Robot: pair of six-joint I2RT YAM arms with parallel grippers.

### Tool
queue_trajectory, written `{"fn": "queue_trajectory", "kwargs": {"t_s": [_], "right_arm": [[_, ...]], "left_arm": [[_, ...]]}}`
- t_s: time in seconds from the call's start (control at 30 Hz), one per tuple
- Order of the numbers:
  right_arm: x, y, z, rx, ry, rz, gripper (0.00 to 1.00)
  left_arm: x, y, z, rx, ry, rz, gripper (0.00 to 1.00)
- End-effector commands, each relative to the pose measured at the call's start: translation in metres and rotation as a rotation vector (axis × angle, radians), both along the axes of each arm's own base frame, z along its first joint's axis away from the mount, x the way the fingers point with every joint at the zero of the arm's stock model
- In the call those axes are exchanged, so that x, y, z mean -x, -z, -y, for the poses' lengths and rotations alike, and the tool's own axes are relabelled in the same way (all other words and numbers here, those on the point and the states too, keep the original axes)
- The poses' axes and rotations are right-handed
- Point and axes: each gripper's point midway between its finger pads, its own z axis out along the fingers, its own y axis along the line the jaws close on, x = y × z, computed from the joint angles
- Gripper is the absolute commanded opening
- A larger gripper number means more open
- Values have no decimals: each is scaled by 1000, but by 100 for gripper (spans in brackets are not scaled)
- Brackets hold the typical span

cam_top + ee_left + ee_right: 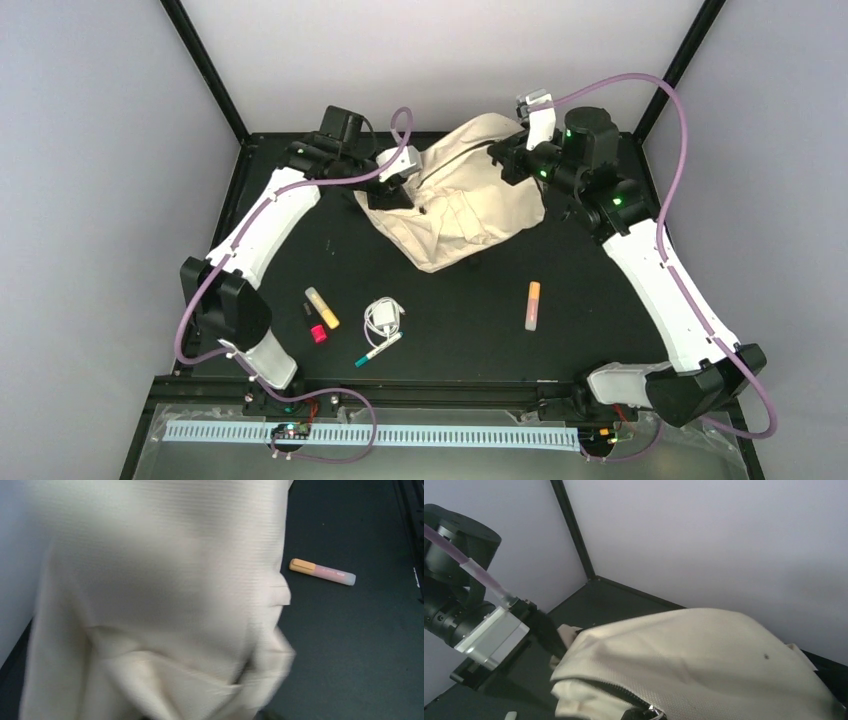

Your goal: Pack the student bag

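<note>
The student bag (462, 195), a crumpled cream backpack, lies at the back middle of the black table. My left gripper (393, 190) is at its left edge. The left wrist view is filled with blurred bag fabric (160, 595) and shows no fingers. In the right wrist view, one dark finger of the left gripper (546, 632) touches the bag's corner. My right gripper (503, 160) is at the bag's upper right edge. It is shut at the metal zipper pull (652, 711), where the dark zip line (609, 692) ends.
On the table nearer the arms lie a yellow highlighter (322, 308), a small red and black item (318, 334), a white charger with cable (384, 317) and a green-tipped pen (378, 349). An orange-pink highlighter (533, 305) (322, 573) lies to the right. Black frame posts stand at the back corners.
</note>
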Motion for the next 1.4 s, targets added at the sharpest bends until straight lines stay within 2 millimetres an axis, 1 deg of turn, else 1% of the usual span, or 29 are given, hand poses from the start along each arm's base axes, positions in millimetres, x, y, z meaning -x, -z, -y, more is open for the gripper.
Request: {"fn": "queue_trajectory", "kwargs": {"t_s": [0.0, 0.03, 0.07, 0.17, 0.27, 0.3, 0.4, 0.57, 0.7, 0.8, 0.83, 0.9, 0.93, 0.97, 1.03, 1.07, 1.1, 1.2, 1.3, 1.33, 1.37], "right_arm": [[7, -17, -20, -37, -82, 54, 1], [8, -17, -22, -39, -95, 51, 1], [8, -15, -24, -39, -108, 46, 1], [9, -12, -32, -47, -145, 27, 1], [11, -9, -40, -50, -192, 8, 1], [13, -7, -44, -50, -211, 4, 1], [16, -3, -53, -41, -252, -9, 1], [23, 3, -57, -23, -292, -32, 1], [31, 4, -60, -20, -337, -36, 1], [37, 6, -61, -7, -363, -40, 1], [37, 7, -60, -3, -360, -40, 1], [39, 7, -59, 0, -365, -39, 1], [40, 8, -60, -1, -370, -41, 1], [41, 8, -60, -1, -373, -44, 1], [41, 11, -58, 8, -360, -55, 1], [40, 12, -54, 13, -340, -56, 1], [39, 13, -51, 21, -316, -55, 1], [33, 26, -32, 50, -223, -68, 1], [30, 47, -8, 49, -148, -120, 1], [28, 59, -1, 50, -126, -146, 1], [28, 66, 8, 41, -104, -160, 1]], "left_arm": [[9, -7, 3, 17, 82, 62, 88], [14, -17, 2, 23, 100, 98, 97], [19, -29, 1, 30, 120, 146, 99], [30, -76, -1, 40, 163, 241, 99], [36, -114, 2, 85, 193, 310, 99], [38, -121, 6, 95, 208, 336, 99], [39, -128, 26, 68, 245, 390, 99], [23, -147, 42, 122, 222, 417, 99], [2, -140, 54, 65, 200, 508, 99], [-19, -152, 61, 92, 142, 566, 97], [-21, -151, 63, 91, 153, 571, 92], [-19, -139, 67, 75, 202, 566, 79], [-19, -134, 70, 66, 216, 559, 68], [-20, -127, 72, 59, 223, 544, 52], [-17, -126, 71, 62, 217, 515, 15], [-15, -126, 70, 65, 213, 503, 4], [-12, -127, 68, 66, 211, 495, 2], [-4, -127, 60, 51, 199, 484, 2], [-7, -128, 46, 32, 151, 465, 2], [-9, -129, 41, 28, 131, 461, 2], [-12, -131, 36, 24, 111, 461, 2]]}}
